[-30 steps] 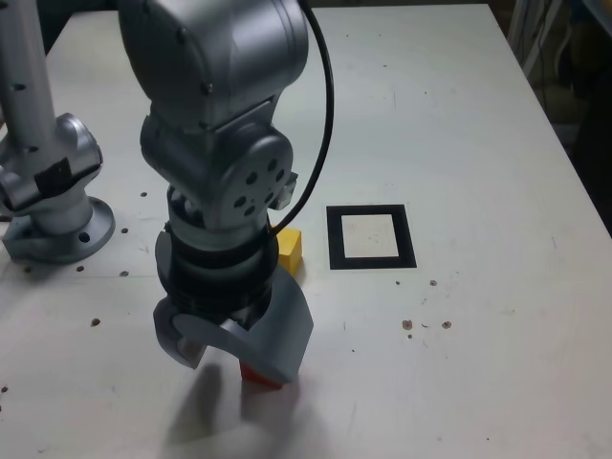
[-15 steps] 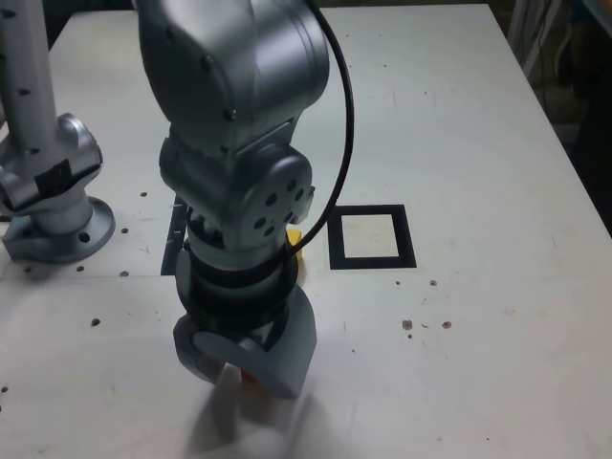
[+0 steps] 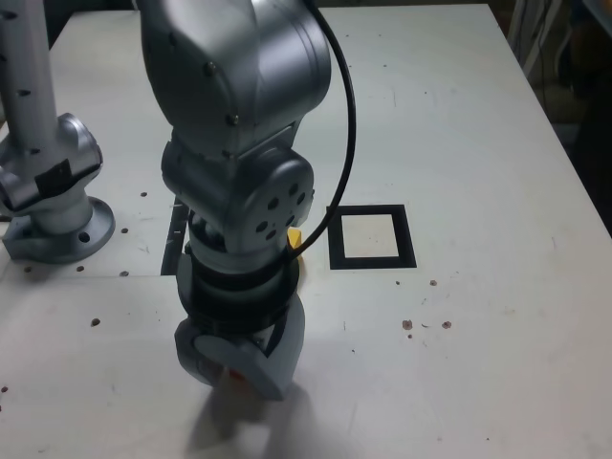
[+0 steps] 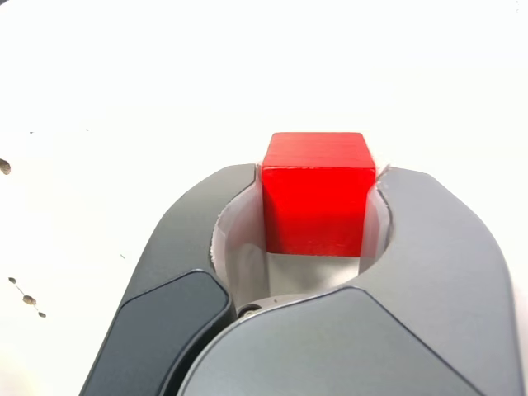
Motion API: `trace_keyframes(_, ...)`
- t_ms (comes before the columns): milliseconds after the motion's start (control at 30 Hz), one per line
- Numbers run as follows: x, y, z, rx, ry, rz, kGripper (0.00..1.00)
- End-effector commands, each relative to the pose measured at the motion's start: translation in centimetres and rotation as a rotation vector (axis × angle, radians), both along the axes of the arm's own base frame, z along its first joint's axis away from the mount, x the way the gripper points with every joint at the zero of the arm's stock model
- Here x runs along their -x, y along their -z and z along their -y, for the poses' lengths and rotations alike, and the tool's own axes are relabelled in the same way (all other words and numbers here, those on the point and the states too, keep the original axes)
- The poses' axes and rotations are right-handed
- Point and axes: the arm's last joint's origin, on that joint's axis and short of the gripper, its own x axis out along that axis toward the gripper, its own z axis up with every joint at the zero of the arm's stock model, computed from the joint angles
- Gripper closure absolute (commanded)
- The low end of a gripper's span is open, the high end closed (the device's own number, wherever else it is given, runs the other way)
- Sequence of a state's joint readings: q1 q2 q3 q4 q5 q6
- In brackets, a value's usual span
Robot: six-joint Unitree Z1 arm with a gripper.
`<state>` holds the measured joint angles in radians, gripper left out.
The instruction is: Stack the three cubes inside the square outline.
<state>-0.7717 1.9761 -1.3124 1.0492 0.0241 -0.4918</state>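
The red cube (image 4: 316, 194) sits between my two grey jaws, which press on its sides in the wrist view. My gripper (image 4: 318, 175) is shut on it, low over the white table (image 3: 459, 363). In the exterior view my gripper (image 3: 235, 368) points down at the front, and only a sliver of the red cube (image 3: 233, 375) shows under it. A corner of the yellow cube (image 3: 295, 236) peeks out behind the arm. The black square outline (image 3: 371, 237) with a white centre lies beyond, to the exterior view's right of the arm. The green cube is out of view.
A second grey arm base (image 3: 53, 206) stands at the exterior view's left. A narrow black strip (image 3: 176, 239) lies behind my arm. Small dark specks (image 3: 426, 325) dot the table. The table's edge (image 3: 574, 163) runs along the exterior view's right.
The arm shifted slightly to the exterior view's right and lowered. The jaws, spread beside the red cube a second ago, have shut on it.
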Motion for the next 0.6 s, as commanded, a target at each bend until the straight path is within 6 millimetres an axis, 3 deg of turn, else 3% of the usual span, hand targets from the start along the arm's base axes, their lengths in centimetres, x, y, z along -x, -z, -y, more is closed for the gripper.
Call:
trace_keyframes(0,0.2,-0.4,-0.2,-0.007,0.000,0.004,0.79)
trace_keyframes(300,1.1,-5.3,-3.2,-0.026,-0.019,0.023,0.79)
trace_keyframes(567,-1.3,-9.4,-6.3,-0.045,-0.043,0.048,0.79)
